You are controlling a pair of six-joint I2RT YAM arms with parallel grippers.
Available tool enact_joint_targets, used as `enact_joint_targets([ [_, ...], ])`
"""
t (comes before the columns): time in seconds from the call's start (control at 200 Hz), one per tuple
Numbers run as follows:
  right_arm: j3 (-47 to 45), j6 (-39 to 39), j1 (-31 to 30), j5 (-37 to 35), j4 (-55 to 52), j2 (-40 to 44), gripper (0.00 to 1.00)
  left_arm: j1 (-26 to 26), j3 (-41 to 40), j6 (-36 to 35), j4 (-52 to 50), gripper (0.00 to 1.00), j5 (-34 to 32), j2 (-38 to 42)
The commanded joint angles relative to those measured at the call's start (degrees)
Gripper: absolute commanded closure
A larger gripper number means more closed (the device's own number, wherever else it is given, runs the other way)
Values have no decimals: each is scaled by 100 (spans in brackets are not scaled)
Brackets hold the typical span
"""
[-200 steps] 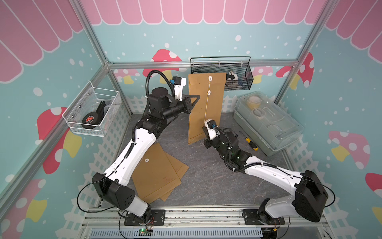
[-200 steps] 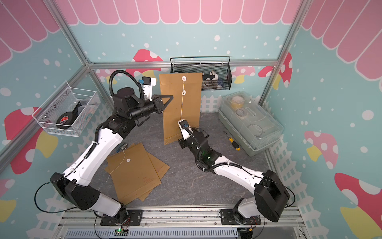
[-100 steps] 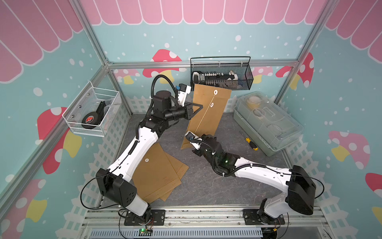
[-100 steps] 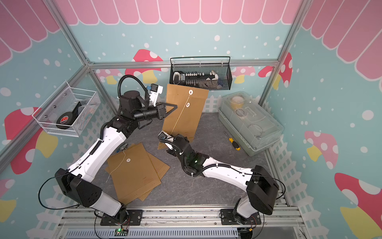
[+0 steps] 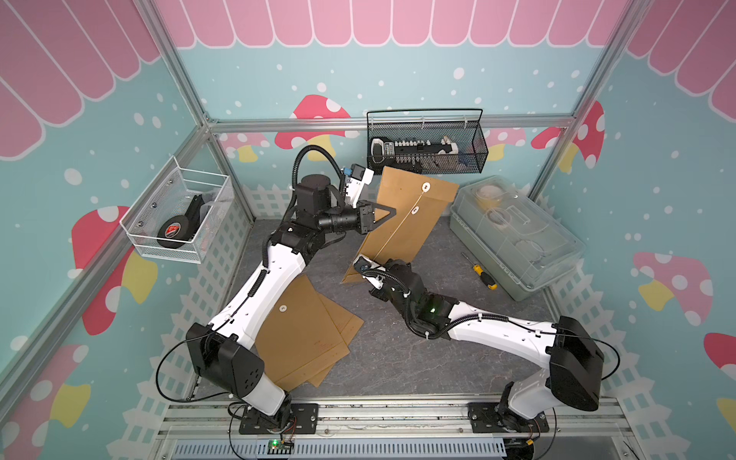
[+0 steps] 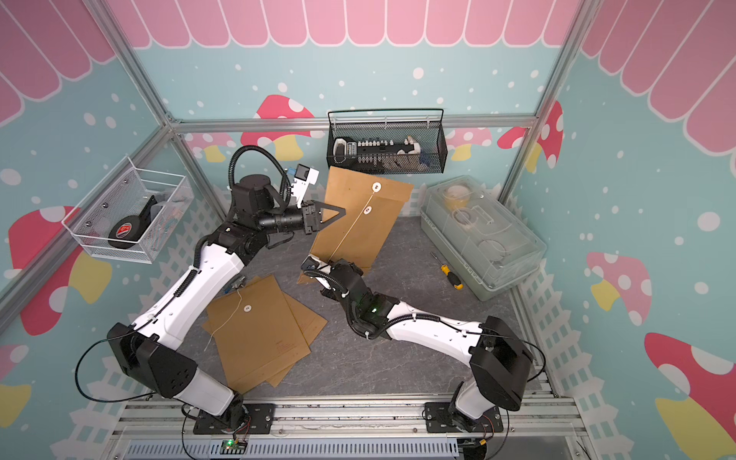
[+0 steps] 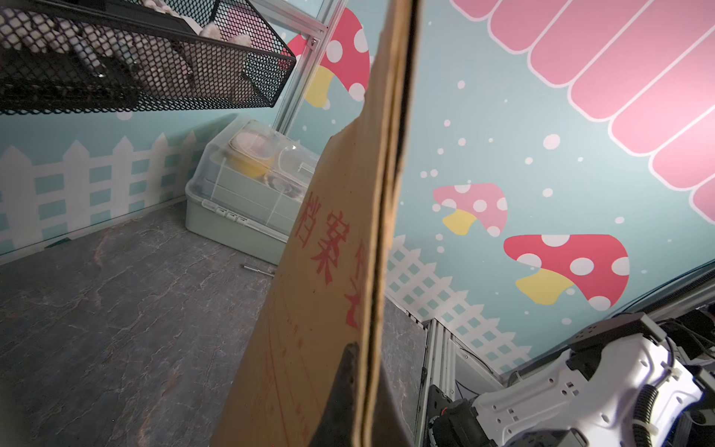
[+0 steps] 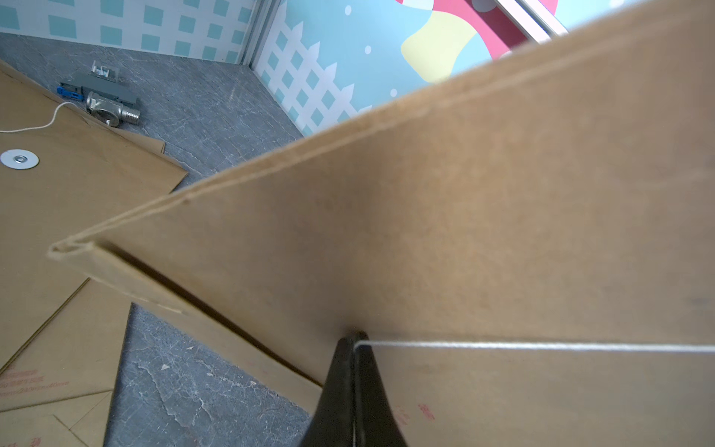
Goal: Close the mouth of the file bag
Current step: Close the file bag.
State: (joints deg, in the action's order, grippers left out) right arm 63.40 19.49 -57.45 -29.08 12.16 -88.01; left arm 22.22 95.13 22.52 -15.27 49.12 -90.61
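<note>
Lot: one file bag of brown kraft card, mouth fastened by string and two discs. Spare bags lie flat on the floor at 7 o'clock of the cell and are not in play. The left gripper enters from the bag's 9 o'clock and is clamped on its side edge; the left wrist view shows one black finger flat against the printed face. The bag is held up on edge near the cell's centre, tilted toward 1 o'clock, with its low corner at 7 o'clock well clear of the floor. The upper disc sits on the flap at 12 o'clock and the lower disc just beneath it. The string runs taut from the upper disc past the lower one to 7 o'clock. There the right gripper is pinched tight on the string, close against the card. Handling, by judgement: the bag is light, stiff across its face and bends easily, so edge holds suit it. The cord is thin and slippery. Hold it near its free end, under tension, while winding it round the lower disc.
</note>
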Motion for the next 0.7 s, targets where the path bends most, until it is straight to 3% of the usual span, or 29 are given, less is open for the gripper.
enact_joint_targets([
  [0.0, -202, 132, 64, 33, 182, -101, 100, -18, 23, 62, 247, 100, 345, 76],
  [0.435, -857, 127, 566, 22, 943, 51, 100, -215, -133, 417, 574, 100, 642, 175],
  [0.695, -1480, -148, 1079, 746, 1338, 482, 100, -541, -306, 819, 935, 100, 629, 237],
])
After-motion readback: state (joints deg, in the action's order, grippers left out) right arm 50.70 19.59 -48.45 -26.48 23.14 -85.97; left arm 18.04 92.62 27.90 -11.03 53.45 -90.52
